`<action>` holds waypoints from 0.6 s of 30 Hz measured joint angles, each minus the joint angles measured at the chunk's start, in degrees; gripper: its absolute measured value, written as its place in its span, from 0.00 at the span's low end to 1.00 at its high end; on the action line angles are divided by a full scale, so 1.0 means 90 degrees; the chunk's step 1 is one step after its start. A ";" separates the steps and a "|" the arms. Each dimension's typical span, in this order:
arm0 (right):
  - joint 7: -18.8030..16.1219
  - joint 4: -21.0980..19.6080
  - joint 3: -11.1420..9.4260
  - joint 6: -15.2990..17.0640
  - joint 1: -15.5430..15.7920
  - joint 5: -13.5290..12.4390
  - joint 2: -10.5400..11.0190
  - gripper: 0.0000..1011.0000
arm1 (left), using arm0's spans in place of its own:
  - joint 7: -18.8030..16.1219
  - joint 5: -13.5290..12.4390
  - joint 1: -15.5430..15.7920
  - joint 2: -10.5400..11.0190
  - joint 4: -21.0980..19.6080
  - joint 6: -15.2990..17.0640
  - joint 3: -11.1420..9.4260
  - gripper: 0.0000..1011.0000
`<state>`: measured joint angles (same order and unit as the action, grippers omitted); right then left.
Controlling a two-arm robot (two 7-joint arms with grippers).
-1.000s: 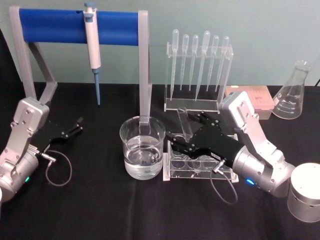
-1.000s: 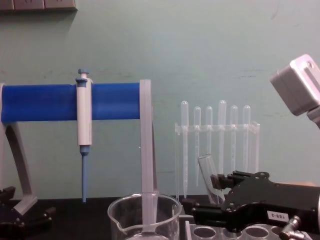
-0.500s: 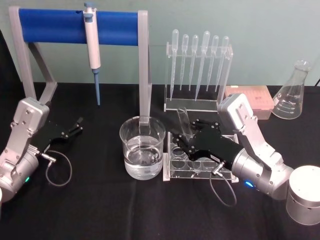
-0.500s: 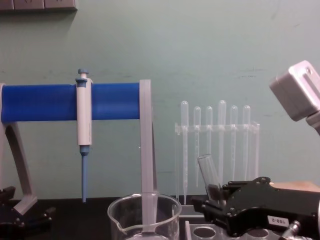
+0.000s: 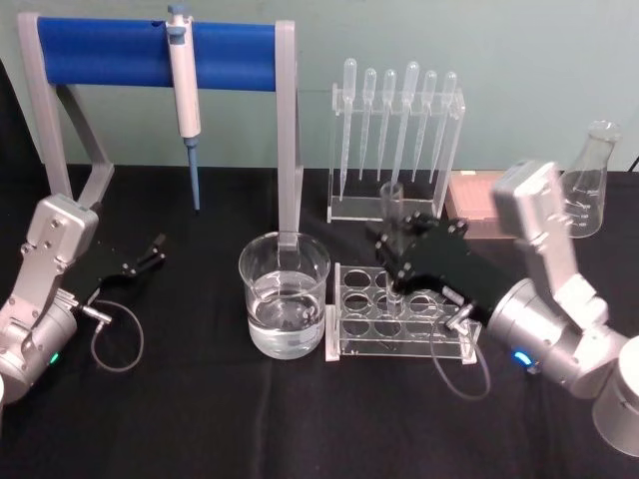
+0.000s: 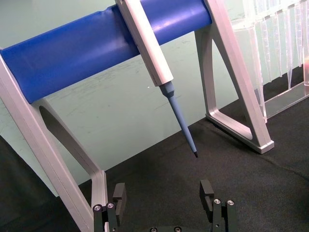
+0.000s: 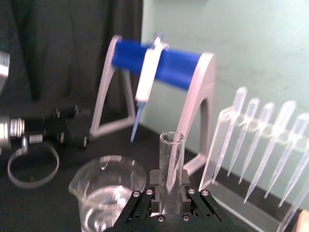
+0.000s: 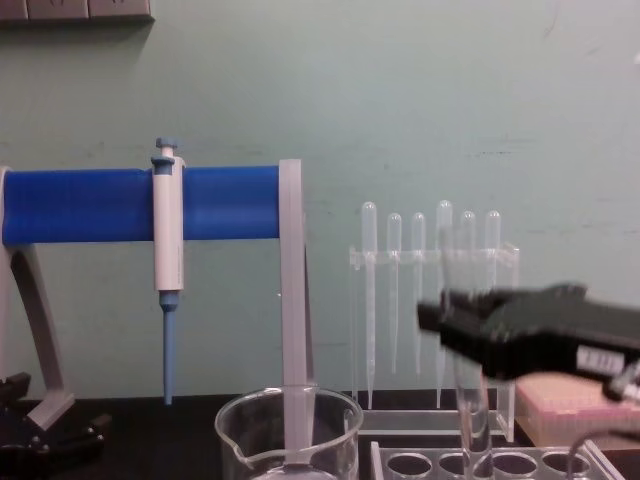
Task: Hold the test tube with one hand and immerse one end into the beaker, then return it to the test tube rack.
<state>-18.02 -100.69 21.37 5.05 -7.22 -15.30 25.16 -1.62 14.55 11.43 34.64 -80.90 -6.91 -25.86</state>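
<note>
Jaws on the left gripper [image 6: 162,194] stand wide apart and hold nothing. That arm is parked at the left edge of the black table, beneath the blue-barred stand [image 5: 110,52] that carries a micropipette [image 5: 184,90]. Its position matches the earlier frames.

The beaker [image 5: 247,289], part filled with clear liquid, sits centre-left. It is just beside the test tube rack [image 5: 399,341] and has not been disturbed.

The right gripper [image 5: 399,257] is clamped on the test tube [image 5: 390,208], gripping it around mid-length.

Change noted: a second ago the tube leaned in a rack hole with the gripper low over the rack. It now stands upright and higher, over the rack's middle, and the wrist has swung up and to the right.

From the chest view the tube's lower end [image 8: 472,420] sits close to the rack top. Whether it has fully cleared the hole cannot be told.

Assessment: the grasp is secured and the lift-out is under way. The carry leftward to the beaker and the immersion are still outstanding.
</note>
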 joint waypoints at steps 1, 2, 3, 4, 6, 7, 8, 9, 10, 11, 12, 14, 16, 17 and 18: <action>0.0020 -0.0122 -0.0112 -0.0018 0.0072 -0.0091 -0.0036 0.22 | 0.0000 0.0000 0.0000 0.0000 0.0000 0.0000 0.0000 0.99; 0.0029 -0.0182 -0.0167 -0.0025 0.0107 -0.0140 -0.0056 0.22 | 0.0000 0.0000 0.0000 0.0000 0.0000 0.0000 0.0000 0.99; 0.0036 -0.0234 -0.0222 -0.0027 0.0139 -0.0184 -0.0077 0.22 | 0.0000 0.0000 0.0000 0.0000 0.0000 0.0000 0.0000 0.99; 0.0051 -0.0351 -0.0325 -0.0028 0.0198 -0.0273 -0.0118 0.22 | 0.0000 0.0000 0.0000 0.0000 0.0000 0.0000 0.0000 0.99; 0.0074 -0.0452 -0.0400 -0.0028 0.0245 -0.0333 -0.0153 0.22 | 0.0000 0.0000 0.0000 0.0000 0.0000 0.0000 0.0000 0.99; 0.0085 -0.0485 -0.0422 -0.0026 0.0261 -0.0351 -0.0165 0.22 | 0.0000 0.0000 0.0000 0.0000 0.0000 0.0000 0.0000 0.99; 0.0095 -0.0538 -0.0457 -0.0013 0.0284 -0.0370 -0.0185 0.22 | 0.0000 0.0000 0.0000 0.0000 0.0000 0.0000 0.0000 0.99; 0.0099 -0.0556 -0.0470 -0.0001 0.0291 -0.0376 -0.0194 0.22 | 0.0000 0.0000 0.0000 0.0000 0.0000 0.0000 0.0000 0.99; 0.0109 -0.0573 -0.0488 0.0034 0.0302 -0.0391 -0.0213 0.22 | 0.0000 0.0000 0.0000 0.0000 0.0000 0.0000 0.0000 0.99; 0.0114 -0.0579 -0.0496 0.0051 0.0307 -0.0398 -0.0222 0.22 | 0.0000 0.0000 0.0000 0.0000 0.0000 0.0000 0.0000 0.99; 0.0116 -0.0579 -0.0496 0.0052 0.0307 -0.0398 -0.0221 0.22 | 0.0000 0.0000 0.0000 0.0000 0.0000 0.0000 0.0000 0.99; 0.0117 -0.0580 -0.0496 0.0052 0.0307 -0.0398 -0.0220 0.22 | 0.0000 0.0000 -0.0001 0.0000 0.0000 0.0000 0.0000 0.99; 0.0118 -0.0581 -0.0496 0.0052 0.0307 -0.0400 -0.0218 0.22 | 0.0000 0.0000 0.0000 0.0000 0.0000 0.0000 0.0000 0.99; 0.0118 -0.0582 -0.0496 0.0052 0.0307 -0.0400 -0.0218 0.22 | 0.0000 0.0000 0.0000 0.0000 0.0000 0.0000 0.0000 0.99; 0.0118 -0.0583 -0.0496 0.0051 0.0307 -0.0401 -0.0217 0.22 | 0.0000 0.0000 0.0000 0.0000 0.0000 0.0000 0.0000 0.99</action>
<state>-16.96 -105.94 16.90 5.51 -4.46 -18.91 23.20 -1.62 14.55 11.43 34.65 -80.90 -6.91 -25.86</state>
